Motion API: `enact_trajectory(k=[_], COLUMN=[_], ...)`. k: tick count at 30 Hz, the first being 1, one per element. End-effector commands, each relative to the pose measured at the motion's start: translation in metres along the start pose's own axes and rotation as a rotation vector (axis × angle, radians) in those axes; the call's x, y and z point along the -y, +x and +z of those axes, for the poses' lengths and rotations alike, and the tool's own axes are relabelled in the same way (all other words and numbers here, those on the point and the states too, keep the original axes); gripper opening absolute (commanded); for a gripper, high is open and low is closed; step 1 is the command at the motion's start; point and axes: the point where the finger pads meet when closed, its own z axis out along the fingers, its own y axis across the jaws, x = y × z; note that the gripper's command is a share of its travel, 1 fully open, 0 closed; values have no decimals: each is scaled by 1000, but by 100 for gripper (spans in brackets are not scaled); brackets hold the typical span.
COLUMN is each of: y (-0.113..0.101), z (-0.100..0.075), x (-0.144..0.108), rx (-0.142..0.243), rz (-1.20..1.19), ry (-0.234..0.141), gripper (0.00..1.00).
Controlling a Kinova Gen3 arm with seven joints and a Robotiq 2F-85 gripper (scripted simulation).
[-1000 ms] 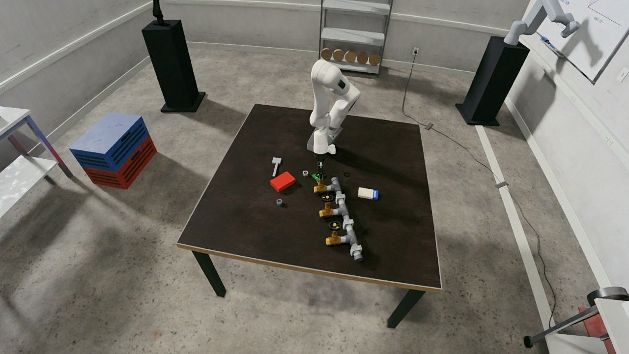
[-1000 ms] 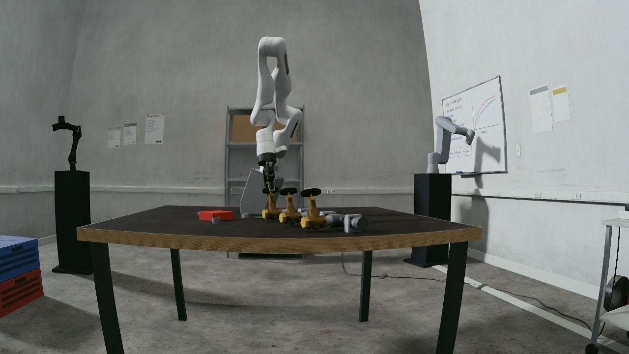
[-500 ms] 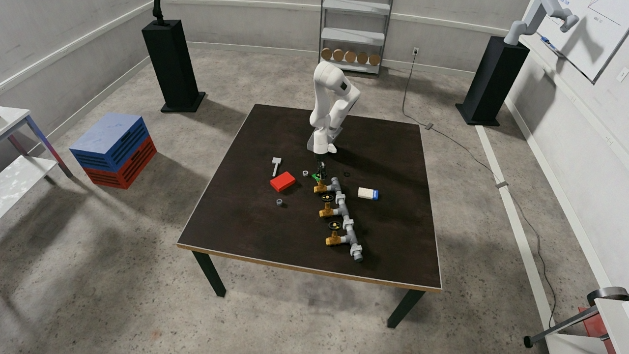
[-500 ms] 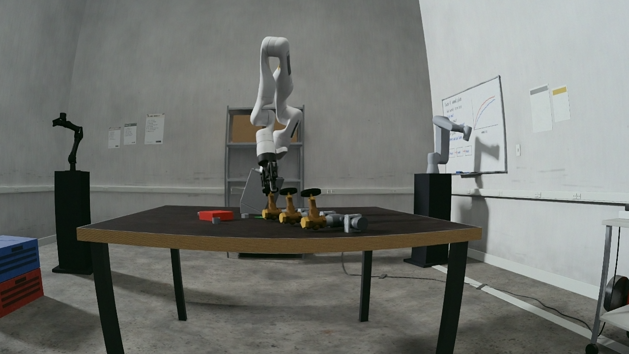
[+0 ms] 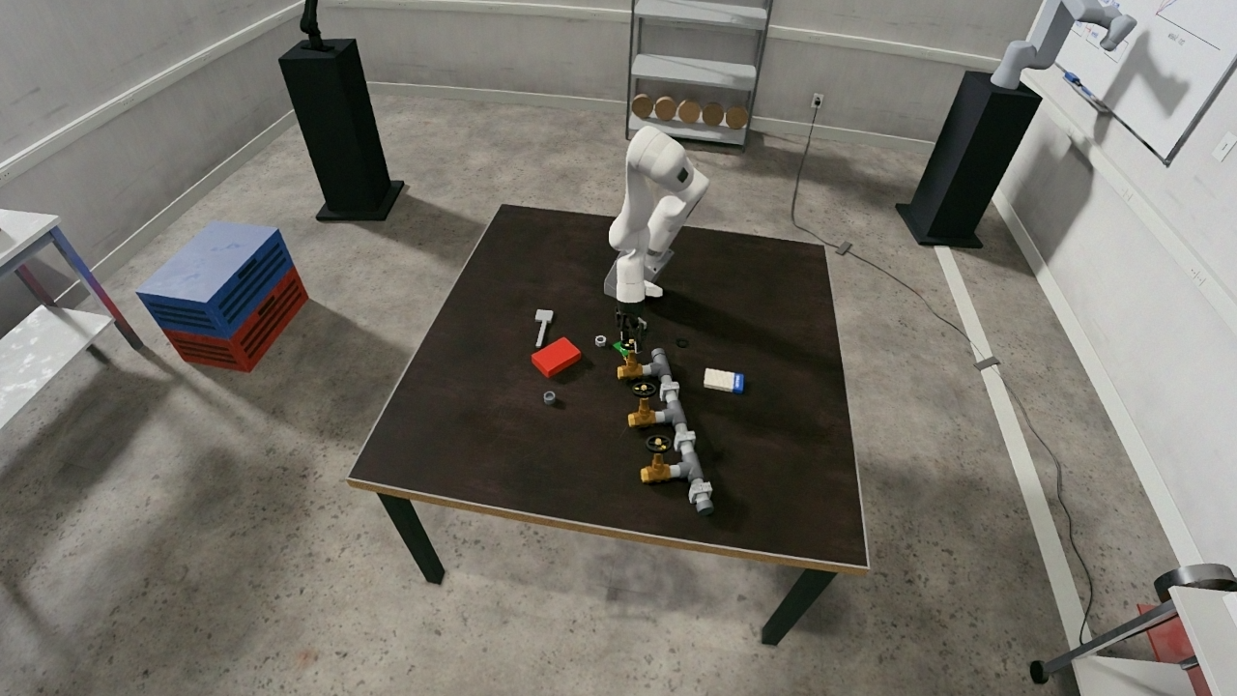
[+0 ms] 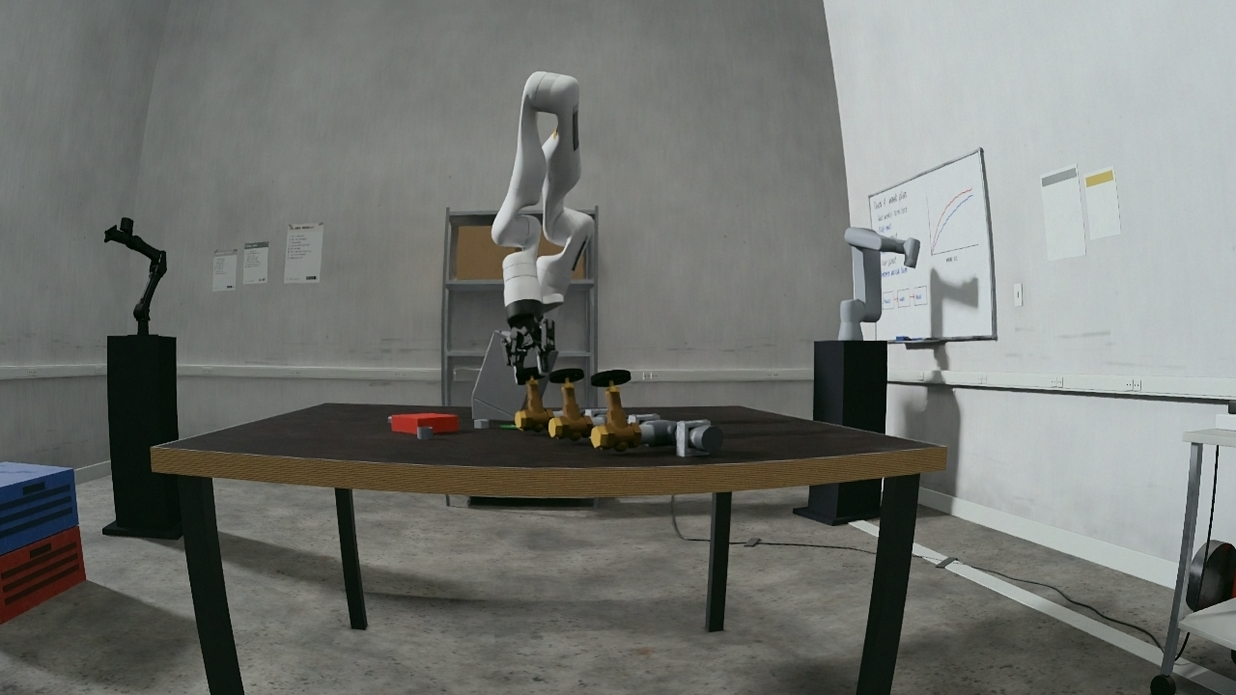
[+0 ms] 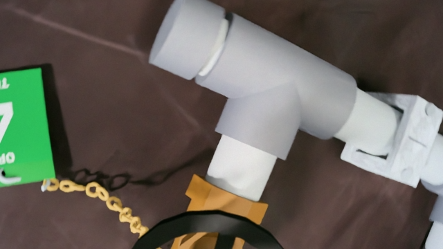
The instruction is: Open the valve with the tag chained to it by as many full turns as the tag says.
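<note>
Start with the table (image 5: 432, 432) (image 6: 544, 482) (image 7: 346, 214): it carries the whole job, with the arm (image 5: 635, 207) (image 6: 519, 198) reaching down from above. The pipe manifold (image 5: 678, 414) (image 6: 660, 430) (image 7: 270, 59) lies along it, three orange valves branching off one side, wheels uppermost, which suits a top-down approach. Your task valve (image 5: 634, 369) (image 6: 533, 413) (image 7: 228, 207) is the one at the arm's end of the row. The middle valve (image 5: 643, 415) (image 6: 568, 419) and far valve (image 5: 655, 471) (image 6: 614, 423) stand apart from the fingers; leave them be, though you can't read open or shut off either. Gripper (image 5: 629, 339) (image 6: 533, 370) points down at the task valve's handwheel (image 6: 528, 373) (image 7: 208, 223), partly open, no firm grip on anything. Contact with the rim is too small to tell. That spread probably lets the fingers push the wheel round without clamping it; your likely step is turning, so keep the wrist centred or they may ride off. Green tag (image 5: 618, 348) (image 6: 508, 425) (image 7: 28, 128) lies beside the valve, its number cut off in the wrist view: turn count not readable there. Yellow chain (image 7: 114, 204) runs from it towards the wheel; watch for snagging.
</note>
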Motion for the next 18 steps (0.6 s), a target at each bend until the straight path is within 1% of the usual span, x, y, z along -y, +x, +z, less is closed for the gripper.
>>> enact_trajectory(k=[1, 14, 16, 18], y=[0, 0, 0, 0], z=[0, 0, 0, 0], x=[0, 0, 0, 0], rx=[8, 9, 9, 9], rz=[-81, -590, -590, -673], ry=[-4, -2, -2, -2], gripper=[68, 68, 68, 68])
